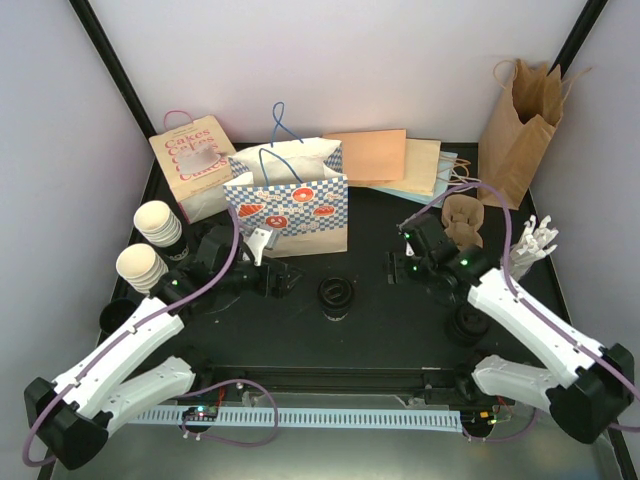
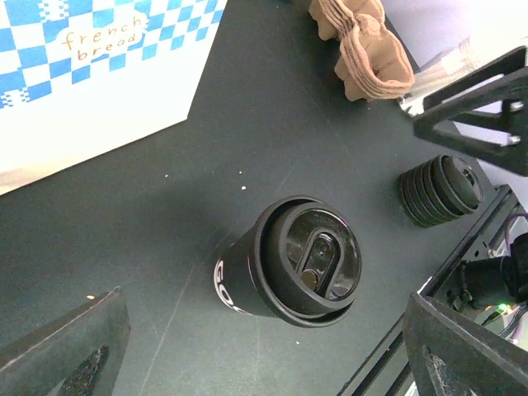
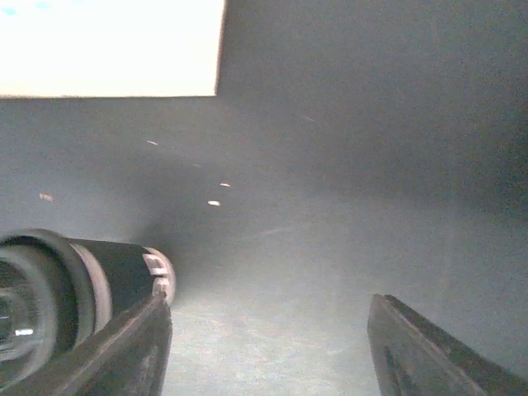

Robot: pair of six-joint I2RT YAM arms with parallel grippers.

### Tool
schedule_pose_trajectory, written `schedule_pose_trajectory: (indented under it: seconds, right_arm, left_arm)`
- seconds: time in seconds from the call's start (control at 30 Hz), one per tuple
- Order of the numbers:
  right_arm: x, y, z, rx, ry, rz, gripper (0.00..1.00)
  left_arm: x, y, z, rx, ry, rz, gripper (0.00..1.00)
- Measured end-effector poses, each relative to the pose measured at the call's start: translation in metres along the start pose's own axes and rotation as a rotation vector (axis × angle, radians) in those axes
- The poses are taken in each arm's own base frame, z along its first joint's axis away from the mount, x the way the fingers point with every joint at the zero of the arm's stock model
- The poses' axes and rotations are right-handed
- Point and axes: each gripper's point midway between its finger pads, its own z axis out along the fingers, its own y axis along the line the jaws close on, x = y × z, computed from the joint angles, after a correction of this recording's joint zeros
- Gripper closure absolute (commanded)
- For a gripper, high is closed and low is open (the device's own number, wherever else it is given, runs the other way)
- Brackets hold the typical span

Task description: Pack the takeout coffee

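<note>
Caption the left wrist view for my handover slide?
Lidded black cup upright on the table before the open left gripper; checkered bag, cardboard carrier, lid stack beyond.

Black lidded cup (image 2: 289, 264); blue-white checked bag (image 1: 300, 210); plain brown paper bag (image 1: 518, 135); cream ribbed cups (image 1: 158, 222); black table (image 1: 400, 320).
</note>
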Motion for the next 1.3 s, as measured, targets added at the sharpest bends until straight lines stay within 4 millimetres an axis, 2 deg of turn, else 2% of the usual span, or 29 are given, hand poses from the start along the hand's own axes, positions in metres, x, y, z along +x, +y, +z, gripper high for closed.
schedule_pose_trajectory:
  seconds: [0.07, 0.17, 0.27, 0.4, 0.6, 0.77, 0.9, 1.03, 1.2, 1.3]
  right_arm:
    - [-0.006, 0.012, -0.011, -0.070, -0.040, -0.037, 0.11]
    - [-0.008, 0.029, -0.024, -0.158, -0.072, -0.093, 0.01]
    - [-0.007, 0.043, -0.033, -0.216, -0.086, -0.151, 0.00]
    - [-0.010, 0.053, -0.044, -0.252, -0.121, -0.185, 0.00]
    - [-0.019, 0.063, -0.063, -0.315, -0.202, -0.246, 0.00]
    - [-0.023, 0.063, -0.077, -0.326, -0.262, -0.297, 0.00]
    - [-0.021, 0.063, -0.077, -0.327, -0.260, -0.335, 0.01]
    - [-0.010, 0.071, -0.064, -0.364, -0.180, -0.364, 0.10]
    - [0.010, 0.082, -0.048, -0.431, -0.075, -0.393, 0.10]
    - [0.020, 0.087, -0.047, -0.452, -0.057, -0.445, 0.11]
  left_arm:
    - [0.000, 0.000, 0.001, -0.001, 0.003, 0.001, 0.05]
    - [0.002, 0.001, 0.003, -0.001, 0.011, 0.003, 0.03]
    - [0.005, 0.004, 0.006, -0.003, 0.021, 0.004, 0.01]
    - [0.013, 0.010, 0.010, -0.018, 0.040, -0.004, 0.01]
    - [0.016, 0.017, 0.012, -0.051, 0.040, -0.009, 0.01]
    - [0.021, 0.016, 0.016, -0.030, 0.069, -0.002, 0.01]
    - [0.026, 0.012, 0.021, -0.006, 0.101, 0.016, 0.01]
    - [0.030, 0.004, 0.024, 0.012, 0.113, 0.063, 0.01]
    - [0.037, -0.011, 0.030, 0.024, 0.138, 0.145, 0.01]
    - [0.035, -0.014, 0.033, 0.016, 0.140, 0.164, 0.01]
